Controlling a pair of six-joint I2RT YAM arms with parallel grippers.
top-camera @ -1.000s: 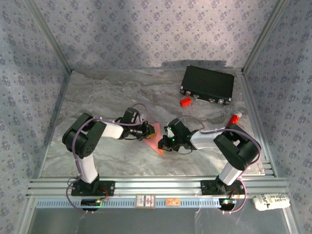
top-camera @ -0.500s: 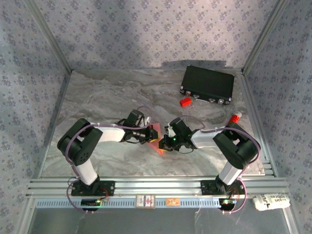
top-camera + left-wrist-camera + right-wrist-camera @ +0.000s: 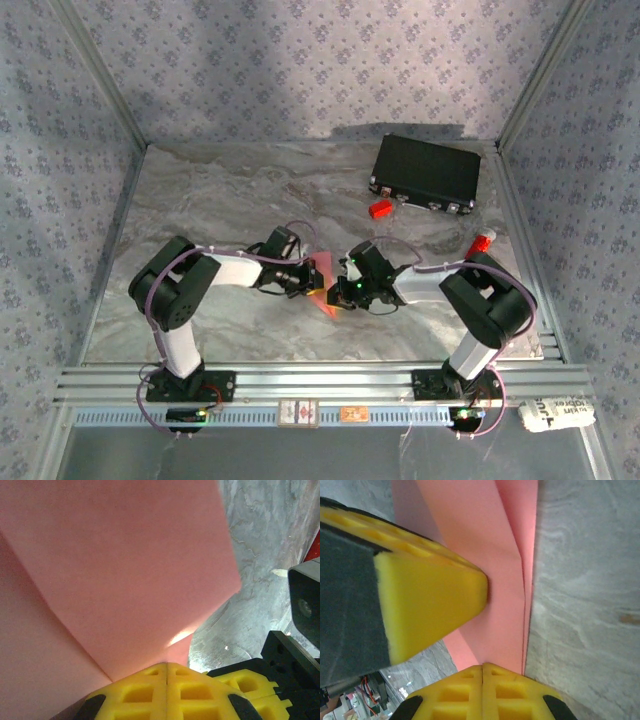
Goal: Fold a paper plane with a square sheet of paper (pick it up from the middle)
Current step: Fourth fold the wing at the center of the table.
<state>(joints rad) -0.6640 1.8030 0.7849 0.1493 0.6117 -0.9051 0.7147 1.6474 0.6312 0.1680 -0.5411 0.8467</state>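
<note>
Paper plane (image 3: 324, 286) well inside table (image 3: 220, 200) edges

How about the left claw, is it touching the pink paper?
Touching. The left wrist view shows the left gripper shut on the pink paper.

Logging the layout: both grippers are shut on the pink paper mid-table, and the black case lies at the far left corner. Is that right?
Not quite. The black case lies at the far right corner, as the top external view shows. The left gripper and right gripper are indeed both shut on the pink paper mid-table.
</note>
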